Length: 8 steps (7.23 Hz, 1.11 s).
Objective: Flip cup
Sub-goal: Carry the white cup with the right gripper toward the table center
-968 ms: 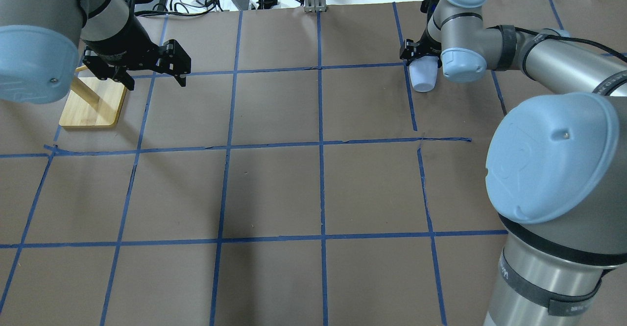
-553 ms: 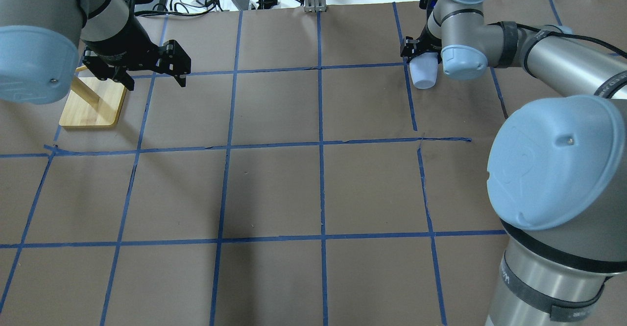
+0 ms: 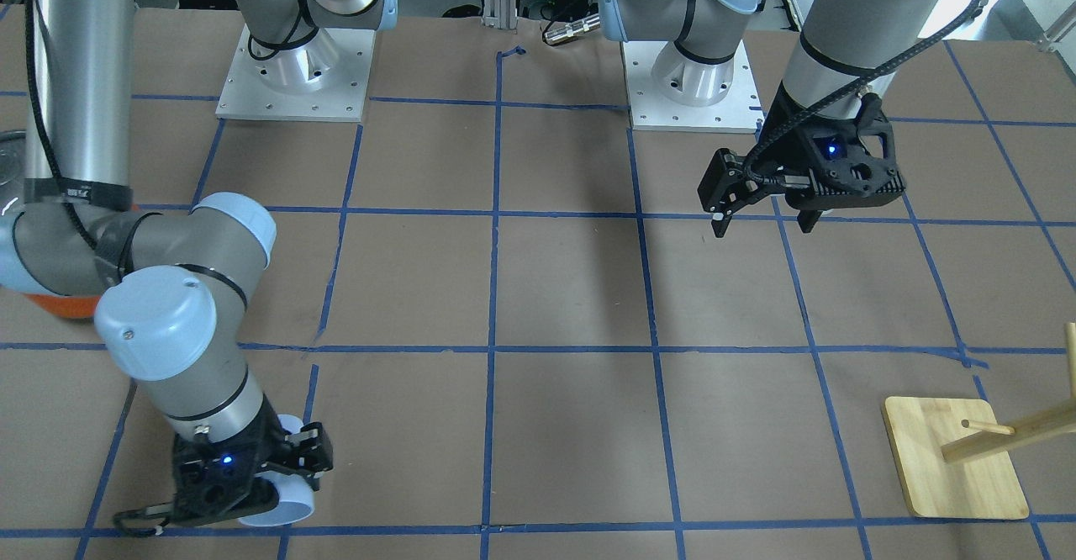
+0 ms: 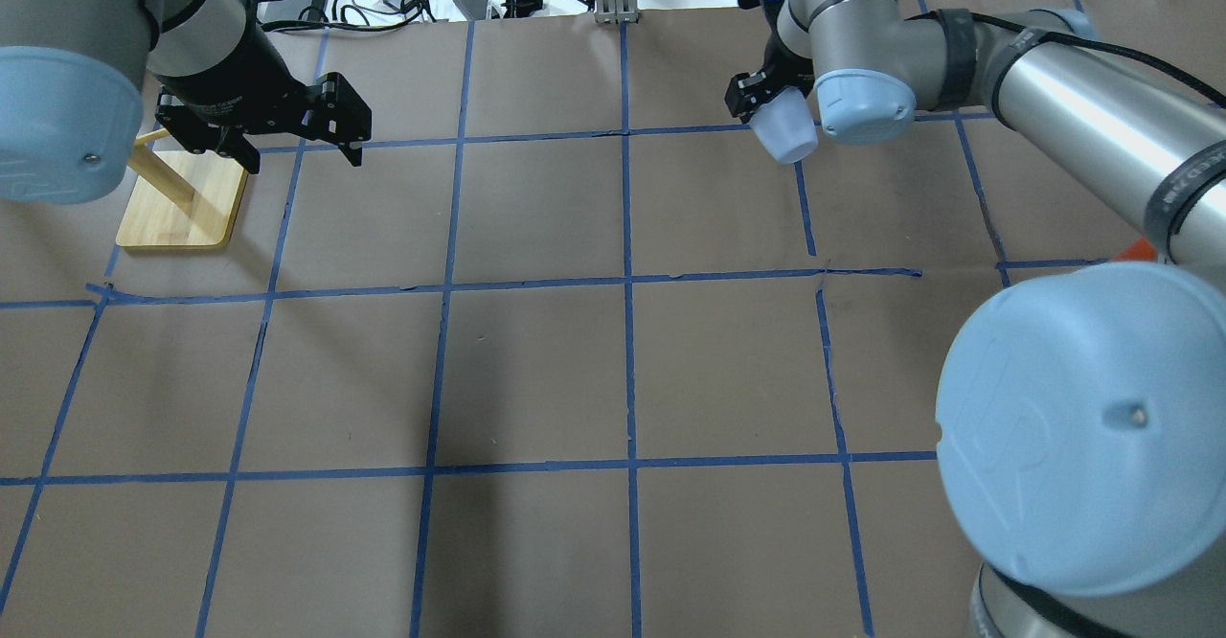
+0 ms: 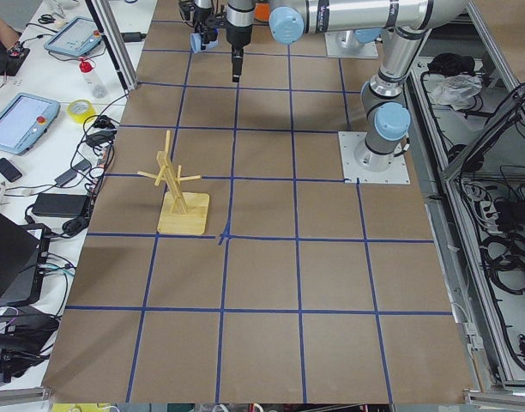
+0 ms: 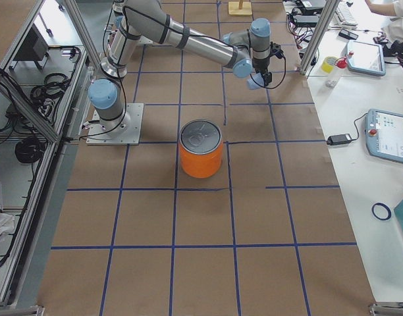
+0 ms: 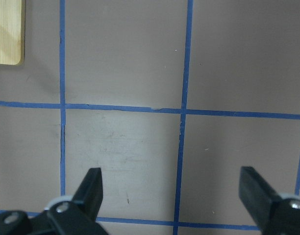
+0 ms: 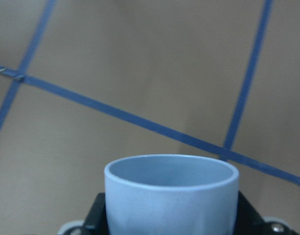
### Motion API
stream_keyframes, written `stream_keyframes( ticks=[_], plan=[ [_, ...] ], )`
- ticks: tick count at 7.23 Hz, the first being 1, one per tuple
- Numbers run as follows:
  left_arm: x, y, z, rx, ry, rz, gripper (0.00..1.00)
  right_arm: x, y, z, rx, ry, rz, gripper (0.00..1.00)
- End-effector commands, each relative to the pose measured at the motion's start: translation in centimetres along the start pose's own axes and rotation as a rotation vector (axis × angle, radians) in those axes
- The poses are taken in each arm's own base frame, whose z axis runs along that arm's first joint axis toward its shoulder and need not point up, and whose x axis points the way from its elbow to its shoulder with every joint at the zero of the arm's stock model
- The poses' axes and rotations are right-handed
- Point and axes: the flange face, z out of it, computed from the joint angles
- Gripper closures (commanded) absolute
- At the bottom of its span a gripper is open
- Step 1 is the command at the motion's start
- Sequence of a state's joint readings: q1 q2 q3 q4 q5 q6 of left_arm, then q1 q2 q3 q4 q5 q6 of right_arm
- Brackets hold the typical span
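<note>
The cup (image 4: 785, 133) is small, pale blue-white and tapered. My right gripper (image 4: 763, 106) is shut on it at the far right of the table and holds it tilted. In the right wrist view the cup (image 8: 172, 198) fills the lower middle between the black fingers, its open mouth pointing away from the gripper. It also shows in the front-facing view (image 3: 292, 505) below the right gripper (image 3: 282, 478). My left gripper (image 4: 300, 151) is open and empty above the table at the far left; the left wrist view shows both fingers (image 7: 91, 186) spread wide over bare paper.
A wooden peg stand (image 4: 182, 202) on a flat base sits under my left arm, at the far left. A large orange can (image 6: 201, 150) with a silver top stands on the robot's right side. Blue tape lines grid the brown paper.
My right gripper has swung left along the far edge with the cup in it, and the cup is now more tilted. The left arm has barely moved.
</note>
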<state>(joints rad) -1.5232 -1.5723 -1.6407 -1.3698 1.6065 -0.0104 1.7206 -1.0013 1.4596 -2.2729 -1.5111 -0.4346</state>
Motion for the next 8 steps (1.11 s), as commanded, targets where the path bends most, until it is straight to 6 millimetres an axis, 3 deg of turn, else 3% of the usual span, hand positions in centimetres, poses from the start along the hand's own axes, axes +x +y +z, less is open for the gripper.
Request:
stream_keyframes(
  ticks=[1, 3, 5, 7, 8],
  plan=[
    [0.0, 0.6, -1.0, -0.002, -0.001, 0.001, 0.00, -9.5, -1.0, 0.2, 0.009, -0.091, -0.277, 0.72],
    [-1.6, 0.2, -1.0, -0.002, -0.002, 0.029, 0.00, -16.0, -0.7, 1.0, 0.010, -0.115, -0.587, 0.73],
    [-2.2, 0.1, -0.9, -0.004, -0.003, 0.020, 0.00, -17.4, 0.6, 2.3, 0.003, -0.146, -0.872, 0.78],
    [-2.8, 0.0, -0.8, -0.006, -0.005, 0.008, 0.00, -18.1, 1.5, 3.7, 0.026, -0.148, -0.913, 0.76],
    [-2.8, 0.1, -0.5, -0.012, -0.006, 0.008, 0.00, -18.9, 1.5, 3.2, 0.071, -0.179, -0.916, 0.75]
  ],
)
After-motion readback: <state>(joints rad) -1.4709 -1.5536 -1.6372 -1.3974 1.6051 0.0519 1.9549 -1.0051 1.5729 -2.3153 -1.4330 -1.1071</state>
